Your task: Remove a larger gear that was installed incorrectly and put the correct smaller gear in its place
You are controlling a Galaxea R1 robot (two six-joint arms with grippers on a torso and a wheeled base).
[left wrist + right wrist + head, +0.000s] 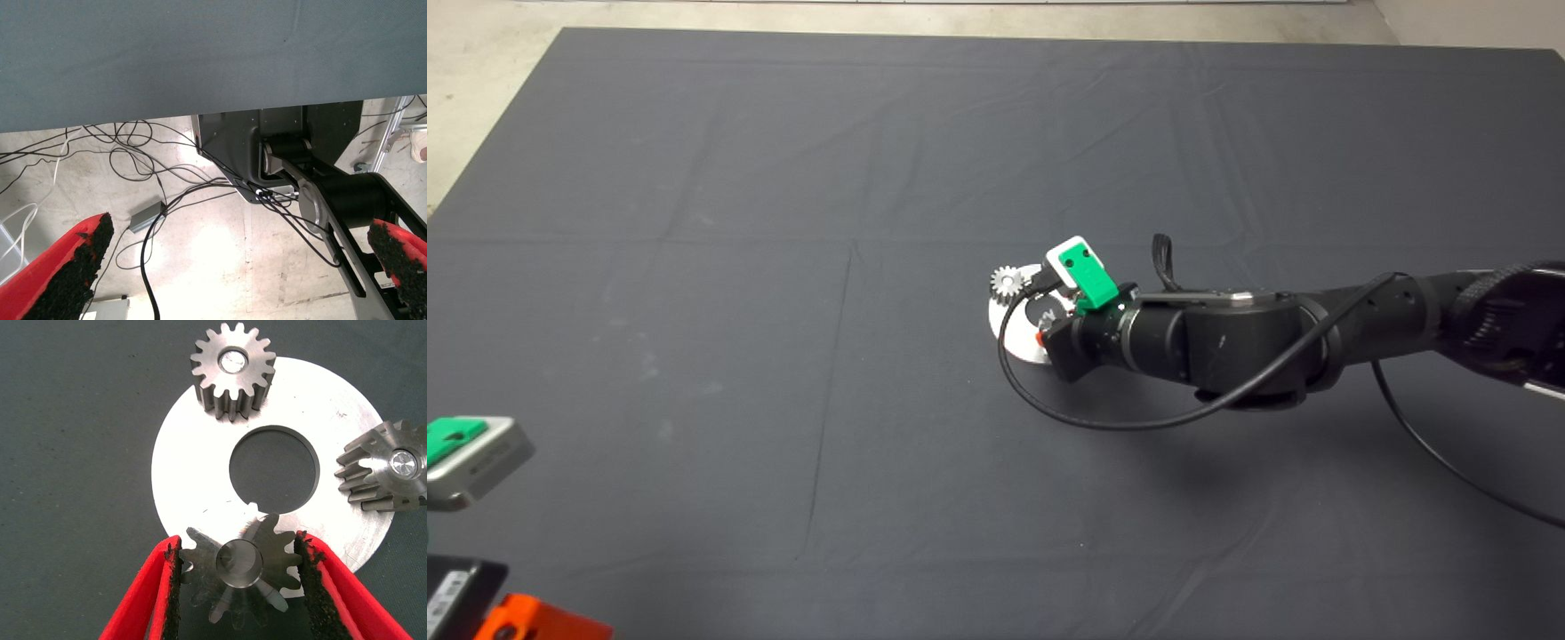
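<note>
One swap step is left for you: the right gripper (pixel 239 587) clamps the smaller gear (pixel 241 570) at the ring plate (pixel 200 453) edge, unseated.

A dark grey mat (pixel 783 267), creased in long straight folds, covered the table and stretched well away from the right pincer on every side. Beyond its far edge lay pale, stained concrete floor (pixel 489 80). Past the left pincer, the floor (pixel 213 260) was strewn with tangled black cables (pixel 140 167) around a small grey box (pixel 147 217).
</note>
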